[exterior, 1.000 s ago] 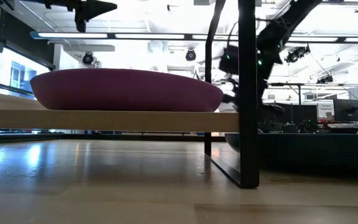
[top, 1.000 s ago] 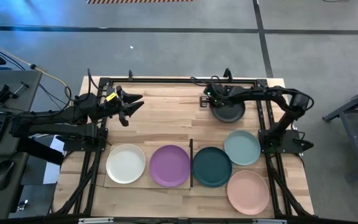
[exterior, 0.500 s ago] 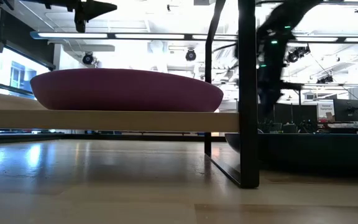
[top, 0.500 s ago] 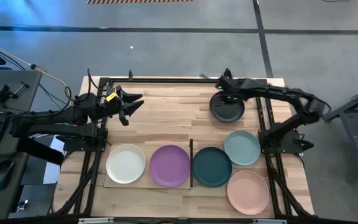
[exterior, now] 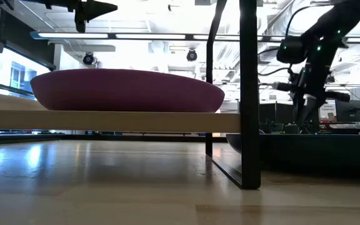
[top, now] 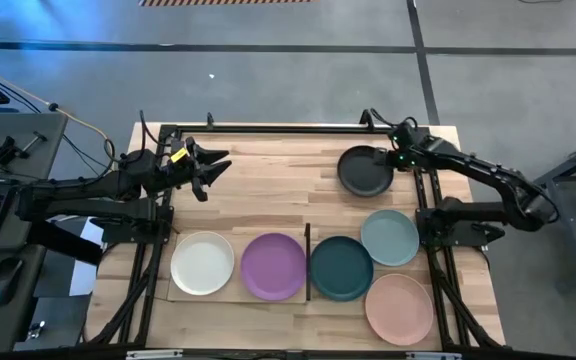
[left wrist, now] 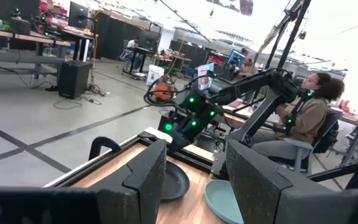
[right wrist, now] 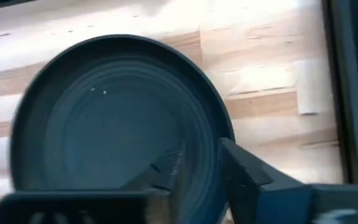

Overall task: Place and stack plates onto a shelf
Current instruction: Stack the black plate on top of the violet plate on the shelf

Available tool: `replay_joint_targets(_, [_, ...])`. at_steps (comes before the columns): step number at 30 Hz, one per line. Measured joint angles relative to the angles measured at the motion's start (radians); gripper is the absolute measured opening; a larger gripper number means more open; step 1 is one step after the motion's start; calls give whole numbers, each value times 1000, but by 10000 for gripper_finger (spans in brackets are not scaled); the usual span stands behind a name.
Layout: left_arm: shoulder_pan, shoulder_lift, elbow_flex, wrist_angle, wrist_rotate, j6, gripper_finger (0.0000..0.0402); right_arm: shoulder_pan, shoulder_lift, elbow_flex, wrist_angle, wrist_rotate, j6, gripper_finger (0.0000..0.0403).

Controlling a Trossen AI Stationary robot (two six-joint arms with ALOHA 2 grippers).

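Plates lie spread over a pale striped wooden bench, seen from above. The white plate and the purple plate sit side by side on the shelf, a flat pale board at the bench's near edge with a thin dark strip along its right end. Just past that strip rests the dark teal plate, with the mint plate touching it on the far right and the pink plate near the corner. The black plate lies apart at the back of the bench.

The right end effector is at the black plate's right rim; its wrist camera shows the two fingers slightly parted, one on each side of the rim, and whether they grip it cannot be told. The left end effector hovers over the back left of the bench, fingers partly open and holding nothing.

No readable writing or brand shows. A seated person is visible beyond the bench.
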Motion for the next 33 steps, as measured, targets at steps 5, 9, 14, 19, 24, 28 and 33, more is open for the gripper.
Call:
replay_joint_targets(5, [0,0,0,3,-17,0,156,-36,92,-2,54,57,-4,155])
replay_joint_targets(9, [0,0,0,5,-21,0,156,-62,166,13,100,59,-9,185])
replay_joint_targets(14, [0,0,0,5,-41,-1,156,-73,251,13,138,-14,-38,185])
replay_joint_targets(19, [0,0,0,5,-43,-11,156,-81,301,13,124,-26,-69,171])
replay_joint_targets(24, [0,0,0,5,-43,-26,156,-81,309,13,125,-21,-71,136])
replay_joint_targets(28, [0,0,0,7,-52,-26,156,-81,308,13,117,-7,-56,62])
replay_joint_targets(33, [0,0,0,33,-111,-27,156,-81,304,15,125,-38,-56,16])
